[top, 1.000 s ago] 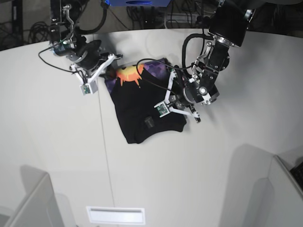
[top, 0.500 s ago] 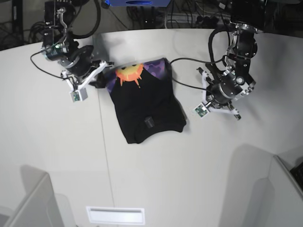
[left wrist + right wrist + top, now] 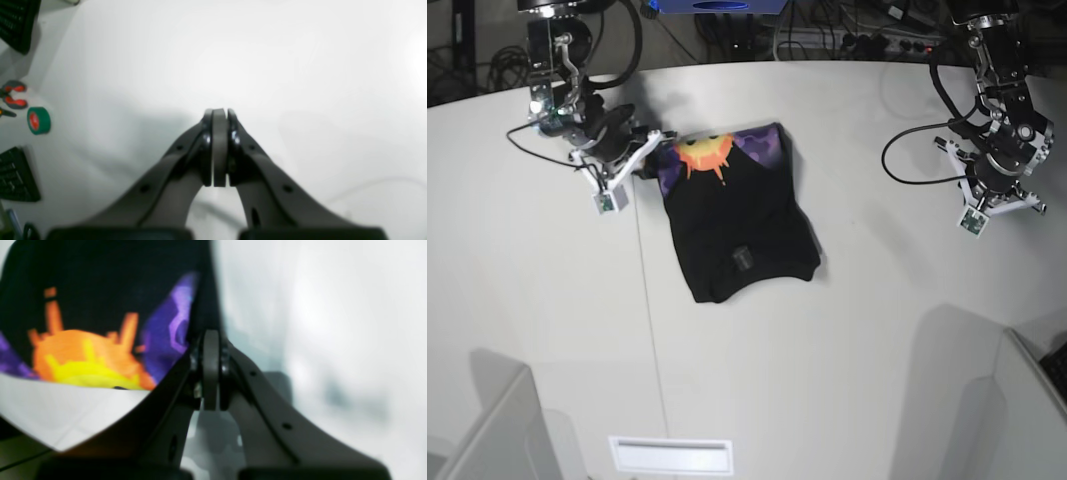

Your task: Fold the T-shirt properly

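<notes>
The black T-shirt (image 3: 742,220) lies folded into a compact shape at mid-table, with its orange-yellow sun and purple print (image 3: 707,152) showing along the far edge. My right gripper (image 3: 653,145) is shut at the shirt's far-left corner. In the right wrist view its tips (image 3: 210,335) sit against the shirt's edge beside the print (image 3: 83,353), and no cloth shows between the pads. My left gripper (image 3: 1004,200) is shut and empty, far to the right of the shirt. In the left wrist view it (image 3: 219,112) hangs over bare white table (image 3: 267,66).
A green tape roll (image 3: 38,120), red-handled tools (image 3: 13,96) and a black keyboard (image 3: 16,180) lie at the left of the left wrist view. Grey partitions stand at the near corners (image 3: 487,430) (image 3: 1017,400). A white slot (image 3: 672,455) sits at the front edge.
My left arm has swung away from the shirt's right side to the far right of the table. My right gripper shifted slightly at the shirt's far-left corner. The shirt now lies flat.
</notes>
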Robot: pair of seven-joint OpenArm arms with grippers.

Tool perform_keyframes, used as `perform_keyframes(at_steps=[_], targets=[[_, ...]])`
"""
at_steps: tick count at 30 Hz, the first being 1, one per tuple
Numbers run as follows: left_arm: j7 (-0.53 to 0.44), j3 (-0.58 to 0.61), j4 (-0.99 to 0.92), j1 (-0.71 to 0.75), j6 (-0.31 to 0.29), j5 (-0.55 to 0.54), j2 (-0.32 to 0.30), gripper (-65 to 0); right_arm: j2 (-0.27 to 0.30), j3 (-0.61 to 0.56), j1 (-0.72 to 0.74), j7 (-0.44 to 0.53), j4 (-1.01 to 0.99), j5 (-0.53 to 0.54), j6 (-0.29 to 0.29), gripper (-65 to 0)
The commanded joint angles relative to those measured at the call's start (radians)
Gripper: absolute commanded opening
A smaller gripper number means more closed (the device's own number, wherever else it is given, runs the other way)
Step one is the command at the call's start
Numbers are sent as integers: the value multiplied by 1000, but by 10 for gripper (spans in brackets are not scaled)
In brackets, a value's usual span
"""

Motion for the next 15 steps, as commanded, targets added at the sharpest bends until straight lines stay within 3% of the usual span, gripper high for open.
perform_keyframes(at_steps=[1,4,15], targets=[[-44,-14,17,10,-1,-6,-13,-650,3,-6,5,17,17,8,3,-650],[-96,-42,15,39,-1,-6,-13,-650,-3,-20,-10,17,19,8,3,-650],[-96,-94,12,43,-1,-6,-13,-650,-29,-20,-76,19,64,8,2,-650]])
